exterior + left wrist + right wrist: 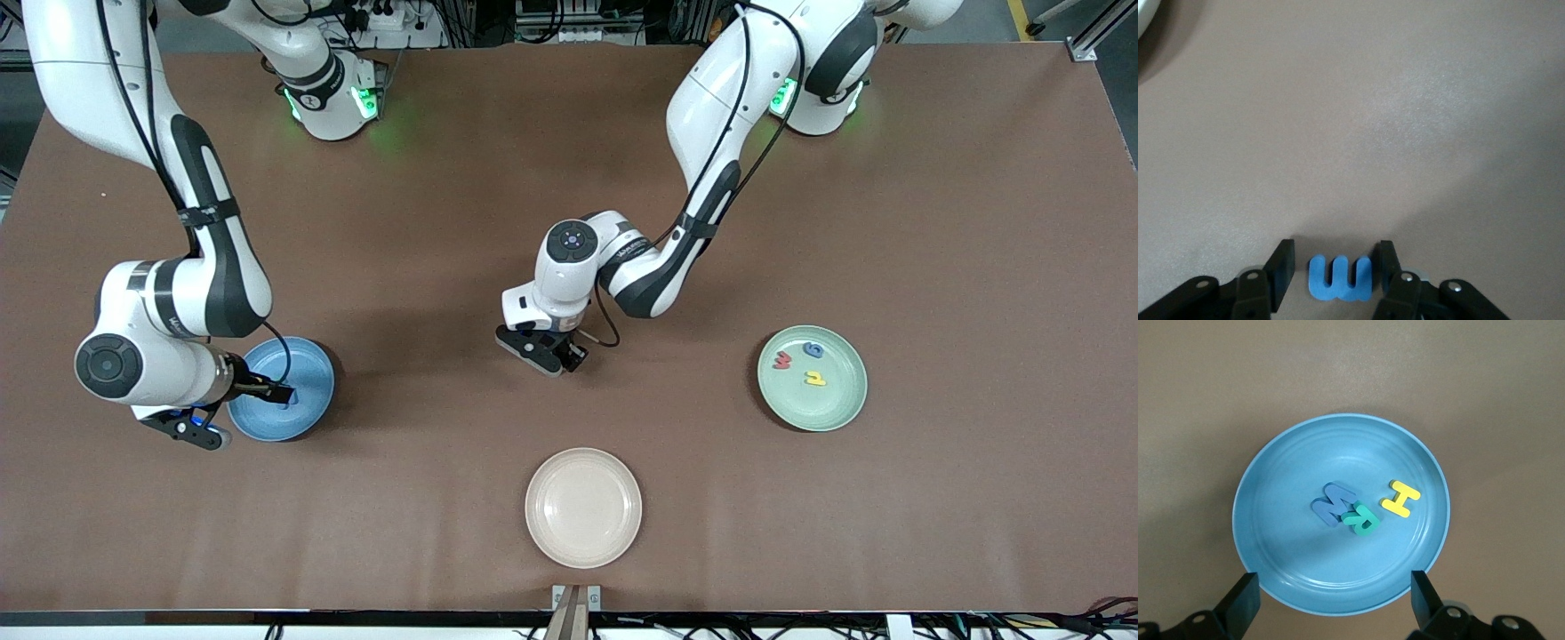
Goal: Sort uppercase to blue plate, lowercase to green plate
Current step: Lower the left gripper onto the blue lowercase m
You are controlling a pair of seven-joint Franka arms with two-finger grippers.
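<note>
A blue m (1340,280) lies flat on the brown table near its middle, between the fingers of my left gripper (1336,252). That gripper is down at the table and still open, with a small gap at one finger. In the front view the left gripper (556,356) hides the m. My right gripper (1333,583) hangs open and empty over the rim of the blue plate (1305,560), which holds a blue W (1333,503), a teal R (1360,519) and a yellow H (1400,499). The green plate (818,409) holds a red w (782,360), a blue g-like letter (812,349) and a yellow h (814,380).
An empty cream plate (582,507) sits nearer to the front camera than the left gripper. The blue plate (302,391) is toward the right arm's end of the table, the green plate toward the left arm's end. The right gripper (197,428) partly covers the blue plate.
</note>
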